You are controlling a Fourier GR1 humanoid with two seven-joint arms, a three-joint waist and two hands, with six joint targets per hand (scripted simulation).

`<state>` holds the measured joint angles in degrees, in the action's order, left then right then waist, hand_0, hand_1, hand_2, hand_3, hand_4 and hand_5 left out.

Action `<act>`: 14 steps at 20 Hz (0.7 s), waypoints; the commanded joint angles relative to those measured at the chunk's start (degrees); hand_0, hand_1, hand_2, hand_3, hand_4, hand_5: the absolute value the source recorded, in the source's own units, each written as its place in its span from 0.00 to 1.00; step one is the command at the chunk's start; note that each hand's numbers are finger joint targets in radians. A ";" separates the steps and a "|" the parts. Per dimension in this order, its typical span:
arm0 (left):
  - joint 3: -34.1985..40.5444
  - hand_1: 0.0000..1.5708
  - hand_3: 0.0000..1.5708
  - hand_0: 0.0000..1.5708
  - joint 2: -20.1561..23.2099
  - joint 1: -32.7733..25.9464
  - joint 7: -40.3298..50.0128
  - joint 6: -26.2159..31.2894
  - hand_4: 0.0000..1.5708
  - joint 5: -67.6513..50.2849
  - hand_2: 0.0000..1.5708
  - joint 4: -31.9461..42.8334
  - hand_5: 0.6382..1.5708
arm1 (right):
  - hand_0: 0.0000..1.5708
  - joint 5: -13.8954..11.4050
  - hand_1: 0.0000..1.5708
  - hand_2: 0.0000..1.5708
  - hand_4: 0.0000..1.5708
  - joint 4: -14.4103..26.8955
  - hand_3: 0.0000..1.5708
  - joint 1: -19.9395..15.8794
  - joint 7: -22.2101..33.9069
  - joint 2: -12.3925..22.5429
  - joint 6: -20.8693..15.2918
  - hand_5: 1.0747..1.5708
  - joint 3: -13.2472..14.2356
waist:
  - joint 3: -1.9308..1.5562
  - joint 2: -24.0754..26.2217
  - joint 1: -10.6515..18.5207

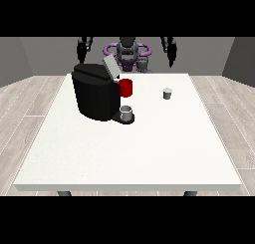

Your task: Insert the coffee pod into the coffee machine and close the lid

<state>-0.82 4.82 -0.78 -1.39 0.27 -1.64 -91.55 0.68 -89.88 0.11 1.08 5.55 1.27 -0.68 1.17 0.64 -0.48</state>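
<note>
A black coffee machine (95, 91) stands on the white table (130, 148) at left of centre, its grey lid (110, 67) tilted up. A small grey coffee pod (168, 93) stands on the table to the machine's right. On the machine's base rests a grey cup (126, 111). The hand at the view's left (84, 47) and the hand at the view's right (170, 48) both hang raised beside the robot, behind the table's far edge, away from every object and holding nothing.
The machine's red pod holder juts from its right side, above the grey cup. The robot's torso (127, 53) sits behind the far edge. A wide stretch of table lies in front of the machine, towards the camera.
</note>
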 commanded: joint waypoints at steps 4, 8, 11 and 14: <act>0.91 0.00 0.00 0.00 2.07 -0.39 -3.44 6.83 0.45 -3.26 0.00 2.55 1.00 | 0.00 -0.90 0.00 0.00 0.21 -0.10 0.00 1.58 -1.98 -2.89 -2.02 1.00 -0.73 | -1.16 0.94 -0.77; 2.05 0.00 0.00 0.00 4.94 -2.15 -7.52 13.08 0.44 -6.17 0.00 3.29 1.00 | 0.00 3.95 0.00 0.00 0.21 0.60 0.00 0.61 -5.95 -4.00 -2.49 1.00 4.08 | -1.15 0.57 -0.66; 0.38 0.00 0.00 0.00 7.85 0.19 0.02 12.04 0.39 -1.66 0.00 -1.16 1.00 | 0.00 3.51 0.00 0.00 0.22 3.36 0.00 0.78 -7.88 -4.52 -2.37 1.00 3.78 | -1.19 1.42 0.81; 1.46 0.00 0.00 0.00 8.19 3.76 -2.41 10.31 0.32 2.00 0.00 5.10 1.00 | 0.00 5.22 0.00 0.00 0.23 4.26 0.00 -0.58 -11.50 -2.44 0.94 1.00 5.27 | -1.18 -2.63 -2.38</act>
<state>0.15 11.27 0.27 -4.24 10.89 -2.64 -89.40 4.57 -86.55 0.39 -7.76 2.56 0.60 3.58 0.02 0.23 -1.12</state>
